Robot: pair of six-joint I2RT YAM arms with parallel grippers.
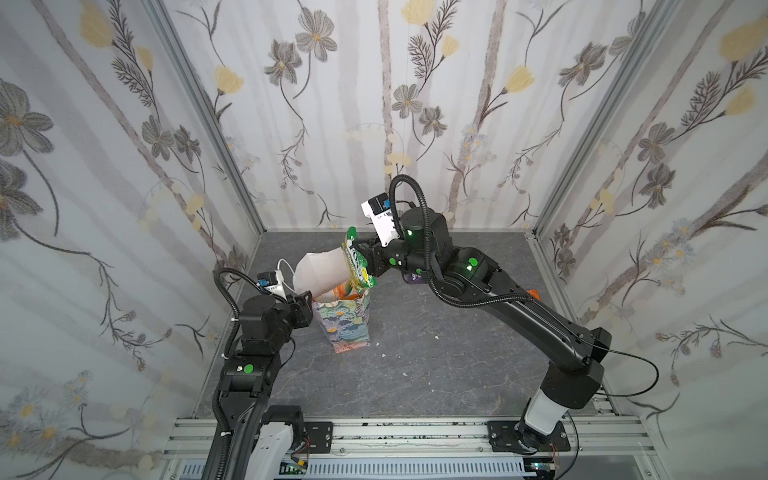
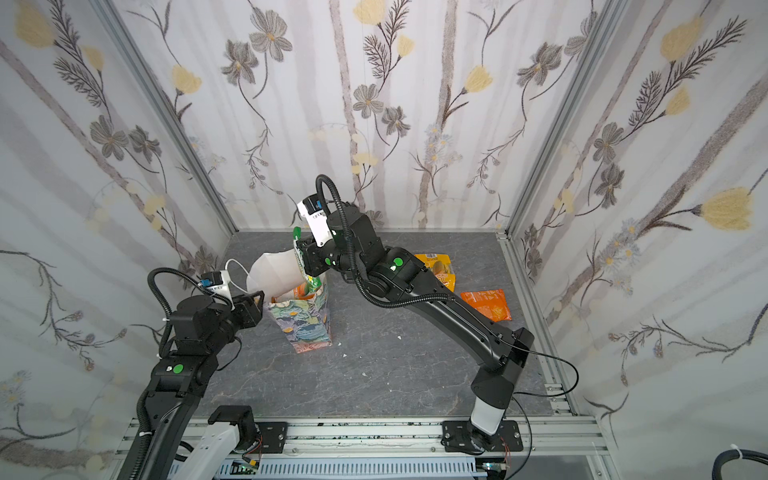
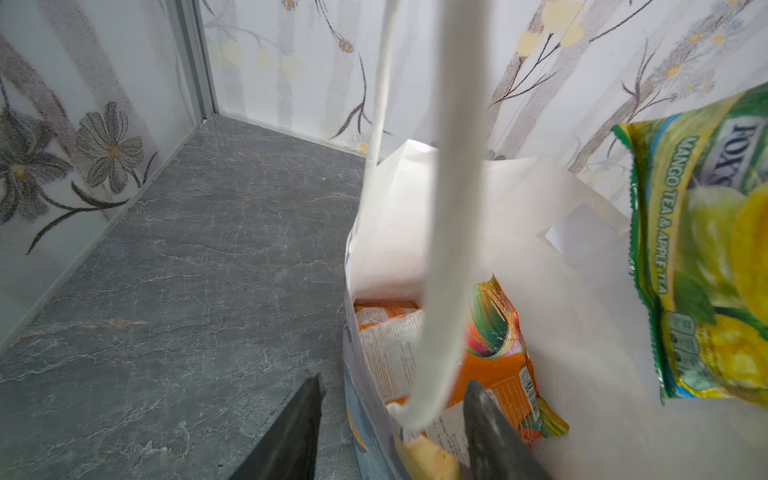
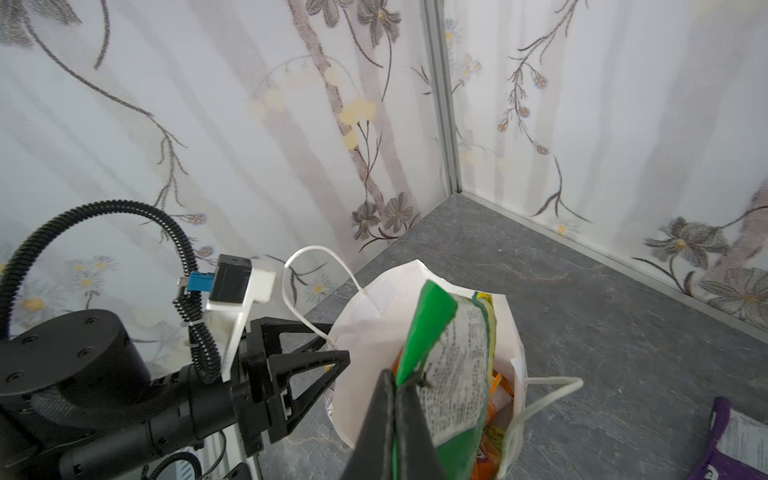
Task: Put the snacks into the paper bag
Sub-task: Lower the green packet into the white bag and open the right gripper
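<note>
The right fingers (image 4: 374,415), clamped on the green-and-yellow crinkly plastic snack packet (image 4: 453,353), should lower it deep into the floral-print paper bag (image 1: 345,320), whose rim the spread left fingers (image 3: 291,428) straddle, before letting go.

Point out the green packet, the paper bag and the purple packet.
green packet (image 3: 706,249), left wrist view, on its printed front.
paper bag (image 1: 345,322), in a top view, on its floral outer wall.
purple packet (image 4: 744,440), right wrist view, on its pale back panel.

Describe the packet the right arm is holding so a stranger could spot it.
Find the tall flowered paper bag. Above its open mouth hangs a packet pinched by the fingers of the right gripper. Unlike the orange packets inside, it is green and yellow.
</note>
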